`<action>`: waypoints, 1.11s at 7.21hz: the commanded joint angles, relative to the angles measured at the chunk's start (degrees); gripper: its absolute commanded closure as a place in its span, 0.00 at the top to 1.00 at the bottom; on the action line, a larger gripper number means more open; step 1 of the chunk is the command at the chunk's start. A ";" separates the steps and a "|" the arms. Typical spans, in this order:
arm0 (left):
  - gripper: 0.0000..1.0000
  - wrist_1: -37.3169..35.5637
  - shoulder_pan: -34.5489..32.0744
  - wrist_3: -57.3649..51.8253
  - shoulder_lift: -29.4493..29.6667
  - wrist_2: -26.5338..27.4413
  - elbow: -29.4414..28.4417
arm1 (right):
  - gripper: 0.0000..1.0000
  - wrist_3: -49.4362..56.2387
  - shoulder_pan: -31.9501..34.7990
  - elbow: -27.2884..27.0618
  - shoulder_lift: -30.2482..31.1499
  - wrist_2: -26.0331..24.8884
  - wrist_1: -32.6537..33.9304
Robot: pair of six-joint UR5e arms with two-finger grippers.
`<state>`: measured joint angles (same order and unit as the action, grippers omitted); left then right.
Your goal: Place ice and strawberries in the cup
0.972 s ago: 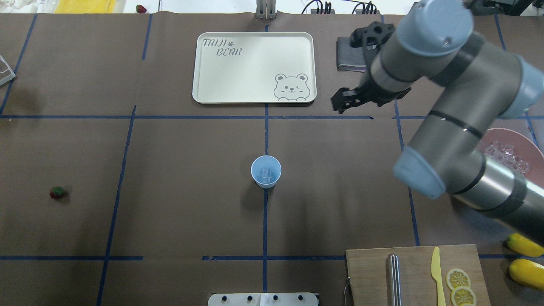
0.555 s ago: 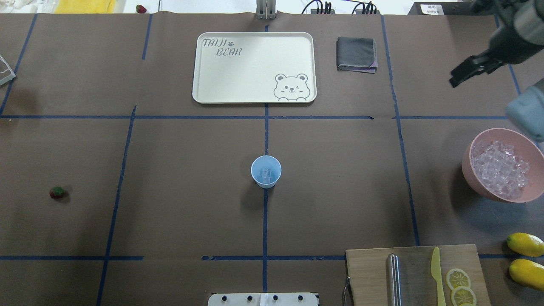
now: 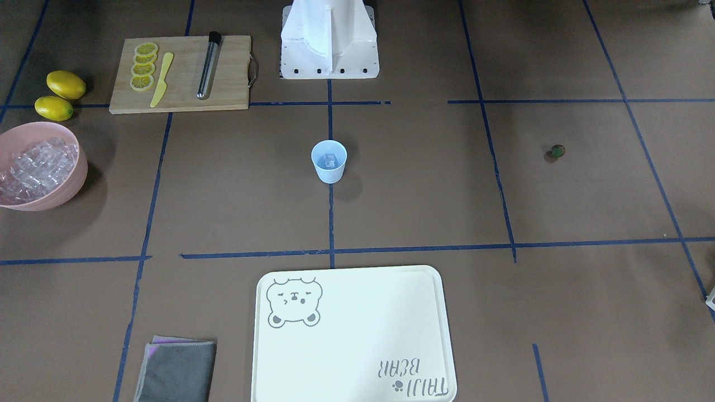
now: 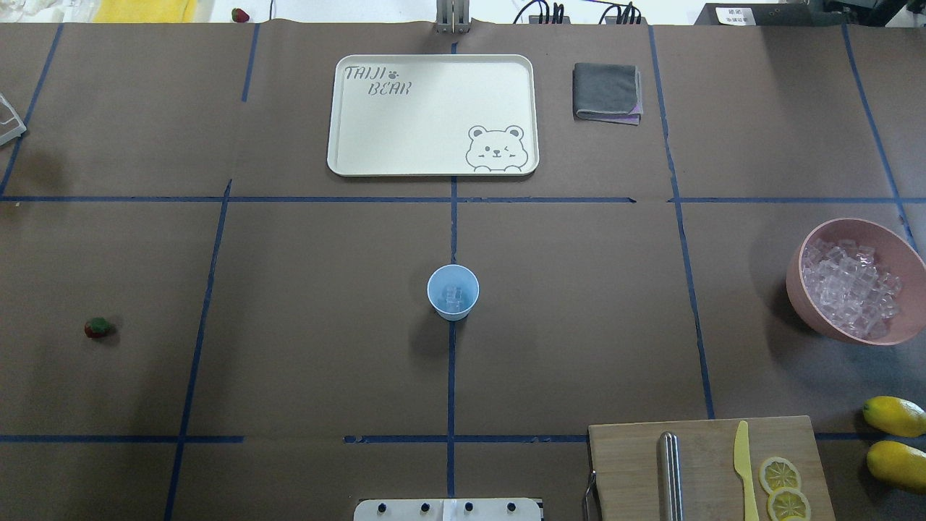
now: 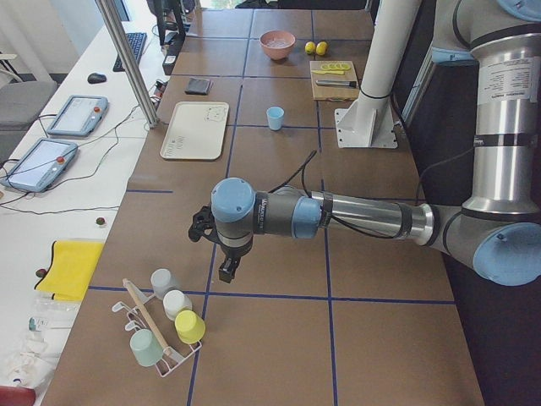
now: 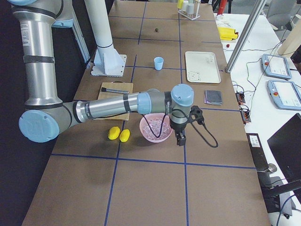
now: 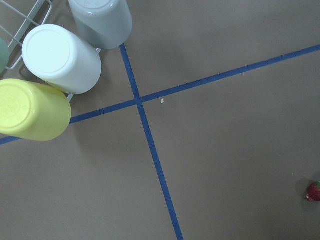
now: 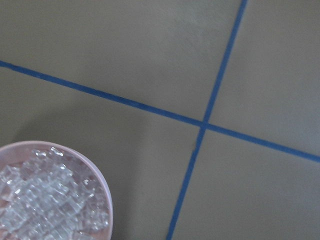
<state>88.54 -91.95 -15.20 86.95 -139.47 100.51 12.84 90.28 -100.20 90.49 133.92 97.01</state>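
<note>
The light blue cup (image 4: 453,291) stands upright at the table's middle, also in the front view (image 3: 329,162), with a few ice cubes (image 4: 453,294) inside. More ice (image 4: 850,289) fills a pink bowl (image 4: 799,300) at the right. A single strawberry (image 4: 98,328) lies on the table far left; it also shows at the left wrist view's right edge (image 7: 314,191). My left gripper (image 5: 227,271) hangs over the table beside a cup rack. My right gripper (image 6: 181,140) hangs just beside the bowl (image 6: 155,139). I cannot tell whether either is open or shut.
A cream bear tray (image 4: 340,145) and a folded grey cloth (image 4: 606,92) lie at the back. A cutting board (image 4: 629,463) holds a steel rod, a yellow knife and lemon slices, with two lemons (image 4: 894,434) beside it. A rack of upturned cups (image 5: 169,326) stands by my left gripper.
My right arm has swung out of the overhead view to the right, which uncovers the pink bowl. The cup and the strawberry have not moved.
</note>
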 commanded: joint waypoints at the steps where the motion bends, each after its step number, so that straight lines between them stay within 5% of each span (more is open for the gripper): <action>1: 1.00 0.05 0.10 1.05 0.24 -0.19 0.12 | 0.99 0.44 3.06 0.88 5.22 0.03 -0.33; 4: 1.00 -0.21 3.68 16.09 -0.29 0.42 9.41 | 0.99 -0.09 3.06 0.79 5.05 0.12 -0.33; 8: 1.00 2.84 20.72 33.64 -0.38 5.07 15.68 | 0.99 0.17 3.06 1.06 5.23 0.12 -0.33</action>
<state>89.16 -76.36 14.54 86.59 -135.76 115.60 12.91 93.34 -99.19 95.64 134.03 96.64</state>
